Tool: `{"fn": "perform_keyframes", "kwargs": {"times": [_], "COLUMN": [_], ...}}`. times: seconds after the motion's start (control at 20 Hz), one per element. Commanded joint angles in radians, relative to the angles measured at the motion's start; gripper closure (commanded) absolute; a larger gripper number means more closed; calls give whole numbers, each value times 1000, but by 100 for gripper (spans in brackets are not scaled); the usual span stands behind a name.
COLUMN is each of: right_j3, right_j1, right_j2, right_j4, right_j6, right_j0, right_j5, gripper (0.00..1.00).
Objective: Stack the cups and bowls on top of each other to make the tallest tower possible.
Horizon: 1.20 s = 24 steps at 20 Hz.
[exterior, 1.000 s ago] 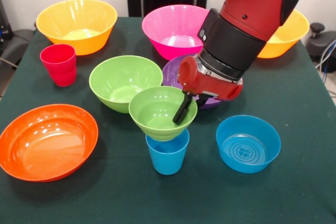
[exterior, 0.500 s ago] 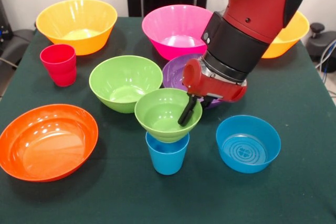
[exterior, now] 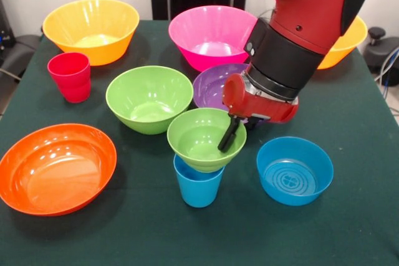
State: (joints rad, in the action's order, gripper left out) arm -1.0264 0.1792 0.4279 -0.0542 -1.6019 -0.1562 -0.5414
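My gripper (exterior: 227, 142) is shut on the right rim of the small green bowl (exterior: 198, 136); one black finger (exterior: 229, 133) shows inside the bowl and the other is hidden behind its wall. The bowl hangs tilted over the sky blue cup (exterior: 198, 186), shifted a little to the cup's right. I cannot tell whether bowl and cup touch. The red cup (exterior: 70, 76) stands at the left. The blue bowl (exterior: 294, 170) sits to the right of the blue cup.
Around them stand a lime green bowl (exterior: 148, 98), a purple bowl (exterior: 215, 86) partly behind the arm, a pink bowl (exterior: 209, 34), a yellow-orange bowl (exterior: 91, 29) at back left, another (exterior: 349, 40) behind the arm, and a wide orange bowl (exterior: 56, 167) at front left.
The gripper has carried the small green bowl to the right and slightly down, so it now sits off-centre over the blue cup. Nothing else has moved.
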Motion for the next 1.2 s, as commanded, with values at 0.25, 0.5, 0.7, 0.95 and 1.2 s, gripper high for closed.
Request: {"fn": "perform_keyframes", "kwargs": {"times": [0.25,0.5,0.7,0.95,1.2], "right_j3": [-25,-20,-14,-6,-8], "right_j1": [-63,-63,-64,-66,-67], "right_j2": [-135,-139,-144,-144,-146], "right_j4": [-9,-16,-20,-23,-27], "right_j6": [-120,-102,-86,-74,-70], "right_j0": [4,12,20,24,27], "right_j5": [53,57,58,55,66], "gripper": [100,100,100,100,100]}}
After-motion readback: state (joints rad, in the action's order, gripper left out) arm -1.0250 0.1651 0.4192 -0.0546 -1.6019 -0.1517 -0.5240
